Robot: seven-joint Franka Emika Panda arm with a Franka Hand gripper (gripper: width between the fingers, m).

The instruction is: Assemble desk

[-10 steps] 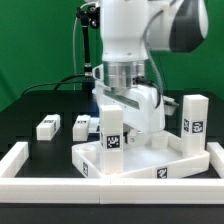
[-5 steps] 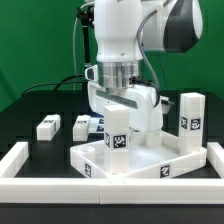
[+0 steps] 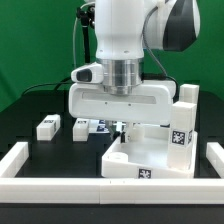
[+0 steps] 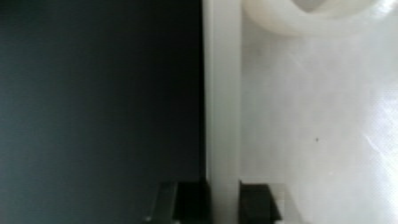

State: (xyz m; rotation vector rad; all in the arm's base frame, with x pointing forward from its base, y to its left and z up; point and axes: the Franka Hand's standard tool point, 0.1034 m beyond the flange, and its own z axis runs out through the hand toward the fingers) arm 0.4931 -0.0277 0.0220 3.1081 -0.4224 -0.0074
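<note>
The desk top [image 3: 150,160], a white tray with a raised rim, lies at the front right of the exterior view. At least one white tagged leg [image 3: 185,115] stands upright on its right corner. My gripper [image 3: 120,130] points straight down over the tray's left rim. In the wrist view my gripper [image 4: 221,203] has one dark finger on each side of the thin white rim [image 4: 222,110] and is shut on it. The tray floor [image 4: 311,120] and a round socket [image 4: 302,15] show beside the rim. Loose tagged legs [image 3: 47,126] [image 3: 81,128] lie on the black table to the left.
Long white border rails run along the front [image 3: 100,190], left [image 3: 18,158] and right [image 3: 215,160]. A third small tagged part [image 3: 100,127] lies partly hidden behind my gripper. Green backdrop behind; black cables hang at the back left.
My gripper has turned about its vertical axis. The desk top has swung with it toward the exterior view's right. The upright leg at its front left corner no longer shows there.
</note>
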